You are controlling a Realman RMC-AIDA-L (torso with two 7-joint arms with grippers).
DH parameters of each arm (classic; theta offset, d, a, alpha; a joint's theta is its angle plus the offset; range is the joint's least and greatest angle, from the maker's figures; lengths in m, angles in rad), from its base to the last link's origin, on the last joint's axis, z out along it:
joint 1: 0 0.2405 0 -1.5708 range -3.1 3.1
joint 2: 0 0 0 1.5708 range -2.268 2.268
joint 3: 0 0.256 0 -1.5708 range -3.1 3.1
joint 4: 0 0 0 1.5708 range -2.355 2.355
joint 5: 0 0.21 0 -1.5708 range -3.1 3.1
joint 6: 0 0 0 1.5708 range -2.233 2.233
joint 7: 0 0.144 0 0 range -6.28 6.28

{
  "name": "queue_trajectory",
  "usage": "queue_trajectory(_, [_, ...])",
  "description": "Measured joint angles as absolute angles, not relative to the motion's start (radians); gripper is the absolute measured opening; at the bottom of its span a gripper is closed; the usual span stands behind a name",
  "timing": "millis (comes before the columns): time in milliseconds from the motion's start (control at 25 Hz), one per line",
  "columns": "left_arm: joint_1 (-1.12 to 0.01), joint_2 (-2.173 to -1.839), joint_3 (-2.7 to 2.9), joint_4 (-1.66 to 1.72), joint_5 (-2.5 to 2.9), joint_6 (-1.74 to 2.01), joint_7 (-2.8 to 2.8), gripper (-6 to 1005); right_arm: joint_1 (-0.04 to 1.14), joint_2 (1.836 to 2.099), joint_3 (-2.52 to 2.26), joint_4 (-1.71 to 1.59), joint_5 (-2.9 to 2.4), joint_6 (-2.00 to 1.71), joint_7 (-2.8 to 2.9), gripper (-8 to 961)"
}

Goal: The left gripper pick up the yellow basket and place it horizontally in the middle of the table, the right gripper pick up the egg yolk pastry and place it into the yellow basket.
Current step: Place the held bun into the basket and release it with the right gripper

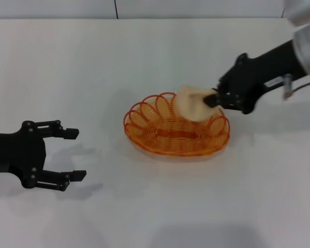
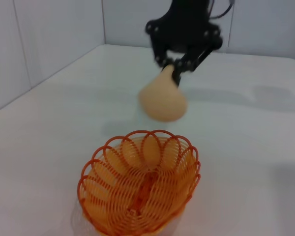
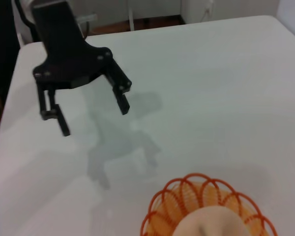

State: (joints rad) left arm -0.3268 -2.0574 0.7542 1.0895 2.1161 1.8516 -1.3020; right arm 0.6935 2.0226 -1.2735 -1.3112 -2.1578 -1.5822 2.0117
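Gripping the egg yolk pastry (image 1: 192, 103), the right claw (image 1: 213, 99) hangs over the far rim of the yellow basket (image 1: 176, 132), whose bowl lies just below; the left claw (image 1: 72, 154) waits released, well apart.

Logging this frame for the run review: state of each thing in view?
yellow basket: upright on the table, mid-table, nothing resting inside.
egg yolk pastry: held in the air above the basket's right end, not yet released.
right gripper: jaws shut on the pastry, over the basket.
left gripper: jaws open, holding nothing, left of the basket and clear of it.
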Motion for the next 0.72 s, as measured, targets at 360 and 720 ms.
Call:
queue_trajectory(360, [-0.328, -2.06, 0.752, 1.093, 2.115, 1.85, -1.302, 875, 0.699, 2.021, -1.351, -1.159, -2.06, -1.389, 2.0, 36])
queue_trajectory(720, [-0.329, -2.06, 0.751, 1.093, 2.113, 1.847, -1.302, 875, 0.691, 2.018, -1.358, -1.093, -2.008, -1.374, 1.942, 125])
